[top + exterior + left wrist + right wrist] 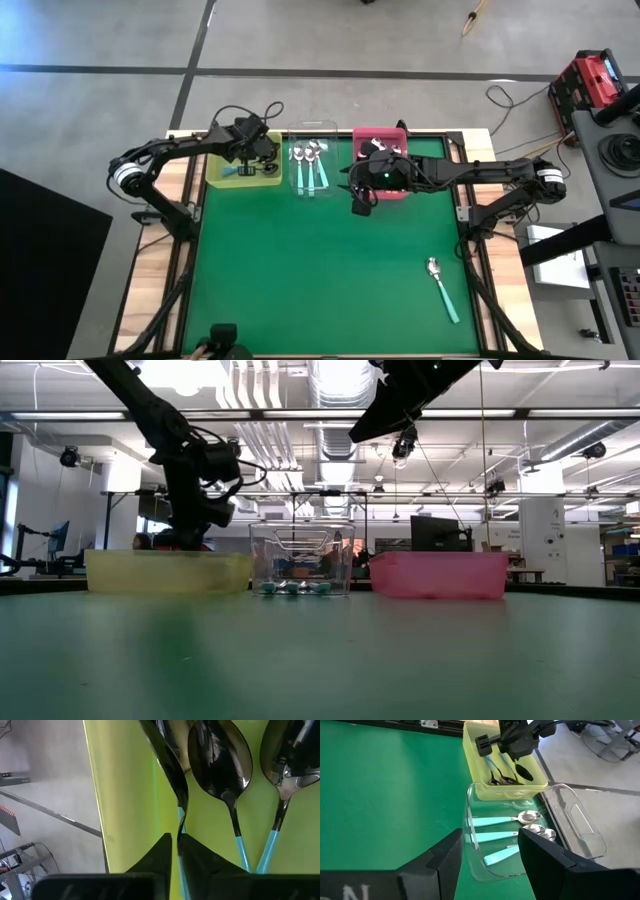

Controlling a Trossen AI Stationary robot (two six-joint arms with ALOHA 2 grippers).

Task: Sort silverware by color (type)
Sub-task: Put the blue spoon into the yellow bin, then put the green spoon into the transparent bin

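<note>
My left gripper [262, 155] hangs inside the yellow bin [222, 178] at the table's far side, shut on a black-bowled teal spoon [167, 770]. Three more black-bowled teal spoons [220, 765] lie flat on the yellow bin's floor [130, 795]. My right gripper [361, 203] hovers open and empty, high above the table by the pink bin [380, 133]. The clear bin [312, 190] between the two holds three silver-bowled teal spoons [500, 836]. One silver-bowled teal spoon [442, 288] lies on the green mat near the right edge. My left gripper [175, 837] pinches the black spoon at its thin neck [181, 820], where the bowl meets the teal handle. The fingers [155, 857] come from above, pointing down into the bin. The bowl reaches away past the fingertips; whether it touches the bin's floor cannot be told.
The three bins stand in a row along the far edge: yellow [165, 572], clear [300, 560], pink [435, 575]. The right arm covers most of the pink bin's inside. The green mat [320, 280] stretches toward the near edge. Wooden rails border both sides.
</note>
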